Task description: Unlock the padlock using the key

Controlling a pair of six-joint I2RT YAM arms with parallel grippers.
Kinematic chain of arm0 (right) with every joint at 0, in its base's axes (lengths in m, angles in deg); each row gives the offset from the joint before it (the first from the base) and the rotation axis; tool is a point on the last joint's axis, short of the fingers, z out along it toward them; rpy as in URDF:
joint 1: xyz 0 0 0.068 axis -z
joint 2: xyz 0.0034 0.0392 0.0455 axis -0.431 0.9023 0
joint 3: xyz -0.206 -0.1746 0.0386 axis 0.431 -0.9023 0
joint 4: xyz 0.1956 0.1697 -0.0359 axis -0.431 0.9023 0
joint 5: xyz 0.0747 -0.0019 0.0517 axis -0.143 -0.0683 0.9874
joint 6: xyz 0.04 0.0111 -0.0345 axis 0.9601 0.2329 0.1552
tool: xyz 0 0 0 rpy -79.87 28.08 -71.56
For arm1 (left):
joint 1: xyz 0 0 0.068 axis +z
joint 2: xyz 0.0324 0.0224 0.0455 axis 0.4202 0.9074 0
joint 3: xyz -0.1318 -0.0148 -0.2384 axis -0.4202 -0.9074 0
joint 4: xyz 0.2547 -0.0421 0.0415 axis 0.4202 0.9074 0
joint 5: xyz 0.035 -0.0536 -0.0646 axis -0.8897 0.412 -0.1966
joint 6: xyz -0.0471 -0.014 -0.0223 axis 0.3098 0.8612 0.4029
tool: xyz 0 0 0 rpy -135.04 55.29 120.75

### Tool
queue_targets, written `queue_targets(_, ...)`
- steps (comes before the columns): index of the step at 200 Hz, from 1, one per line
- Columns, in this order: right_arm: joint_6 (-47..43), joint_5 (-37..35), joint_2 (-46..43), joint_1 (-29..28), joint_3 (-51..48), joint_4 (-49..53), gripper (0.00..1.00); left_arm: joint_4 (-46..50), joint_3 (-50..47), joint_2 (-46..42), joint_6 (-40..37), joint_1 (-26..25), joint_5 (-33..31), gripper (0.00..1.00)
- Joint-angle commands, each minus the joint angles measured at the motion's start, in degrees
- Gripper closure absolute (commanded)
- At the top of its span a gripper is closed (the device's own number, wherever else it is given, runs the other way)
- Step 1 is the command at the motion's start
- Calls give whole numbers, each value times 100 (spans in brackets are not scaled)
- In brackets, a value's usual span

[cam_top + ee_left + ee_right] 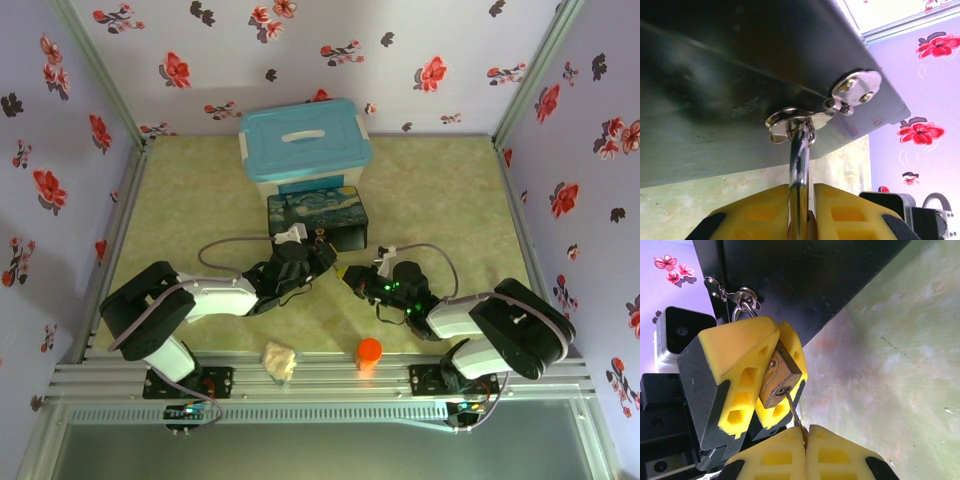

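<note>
Padlock (780, 377), a tiny brass-gold body on a thin silver U-shackle (800, 165), hangs from the shiny metal latch (805, 117) on the near wall of the dark painted tin box (318, 215), its body clamped between the yellow fingers of the left gripper (801, 200). On the padlock's far side from the tin box, the thin dark key (792, 407) meets the keyhole with its tip, its other end pinched in the tightly closed right gripper (805, 435), above the green marbled tabletop (890, 365) beside the tin box.

A lab booth with floral walls (450, 40), aluminium frame (320, 382).
</note>
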Motion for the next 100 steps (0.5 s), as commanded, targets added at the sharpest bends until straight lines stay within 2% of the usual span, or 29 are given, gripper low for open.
queue_targets(1, 102, -82, -111, 2, -79, -361, 100, -365, -52, -14, -78, 3, 23, 100)
queue_targets(74, 80, -144, -52, 20, -18, -459, 100, -497, -41, 40, 13, -23, 122, 100)
queue_targets(100, 203, -146, 137, 35, -8, -800, 100, -491, 19, 21, 8, -66, 155, 100)
